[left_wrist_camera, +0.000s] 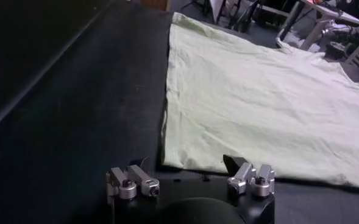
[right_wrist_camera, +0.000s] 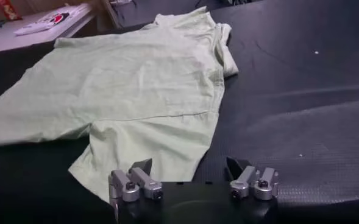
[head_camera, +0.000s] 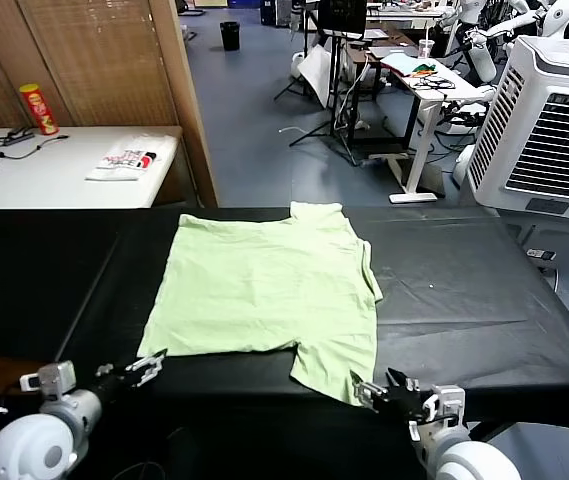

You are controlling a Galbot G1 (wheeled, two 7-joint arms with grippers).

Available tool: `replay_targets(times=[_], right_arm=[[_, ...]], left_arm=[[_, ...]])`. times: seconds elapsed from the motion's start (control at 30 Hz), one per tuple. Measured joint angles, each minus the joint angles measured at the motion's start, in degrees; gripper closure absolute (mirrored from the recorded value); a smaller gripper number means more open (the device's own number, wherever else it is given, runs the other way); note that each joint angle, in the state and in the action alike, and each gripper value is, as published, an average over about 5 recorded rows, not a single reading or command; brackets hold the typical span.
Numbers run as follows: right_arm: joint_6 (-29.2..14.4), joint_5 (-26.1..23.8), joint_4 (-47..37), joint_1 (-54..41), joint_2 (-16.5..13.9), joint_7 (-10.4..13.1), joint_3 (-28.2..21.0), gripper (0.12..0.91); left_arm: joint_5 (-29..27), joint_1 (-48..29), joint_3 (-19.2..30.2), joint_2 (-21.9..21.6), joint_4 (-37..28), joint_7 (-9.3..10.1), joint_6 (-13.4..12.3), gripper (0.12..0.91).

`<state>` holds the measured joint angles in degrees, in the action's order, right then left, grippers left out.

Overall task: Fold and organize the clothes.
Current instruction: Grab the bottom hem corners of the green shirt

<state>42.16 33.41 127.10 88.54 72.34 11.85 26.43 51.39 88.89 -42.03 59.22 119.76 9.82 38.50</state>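
Shirt (head_camera: 264, 290), pale green, lies flat on the black table (head_camera: 464, 300), roughly centred, spread with some light wrinkling. One sleeve (head_camera: 334, 365) extends toward the near edge on the robot's right; the opposite sleeve area reaches the far edge. The body of the garment forms a broad rectangle with a straight edge on the left side.

Left gripper (head_camera: 144, 368) sits low at the near edge, just beside the shirt's near-left corner, fingers spread wide and holding nothing. In the left wrist view the gripper (left_wrist_camera: 191, 181) faces the shirt (left_wrist_camera: 258, 103) hem, with the cloth edge just ahead of the fingertips.

Right gripper (head_camera: 384, 388) sits at the near edge beside the tip of the near sleeve, fingers wide apart and empty. In the right wrist view the gripper (right_wrist_camera: 191, 176) has the sleeve's edge lying between and just ahead of the fingers.

White side table (head_camera: 64, 170) stands beyond on the left, carrying a white packaged item (head_camera: 129, 158) and a red-yellow can (head_camera: 38, 108). Cooling unit (head_camera: 554, 130) stands at far right.
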Motion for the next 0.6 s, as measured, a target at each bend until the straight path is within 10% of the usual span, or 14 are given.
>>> replay_targets(times=[0.33,0.6], right_arm=[[-0.06,-0.14,-0.58,0.16,0.48,0.58,-0.21,0.742],[0.05,-0.98,1.30,1.75,0.84,1.62,0.13,0.905]], left_arm=[[-0.58,-0.31,0.07,0.15,-0.57,-0.02,0.53,0.261],[-0.51,-0.37,0.20,0.30,-0.95,0.13,0.48,0.669]])
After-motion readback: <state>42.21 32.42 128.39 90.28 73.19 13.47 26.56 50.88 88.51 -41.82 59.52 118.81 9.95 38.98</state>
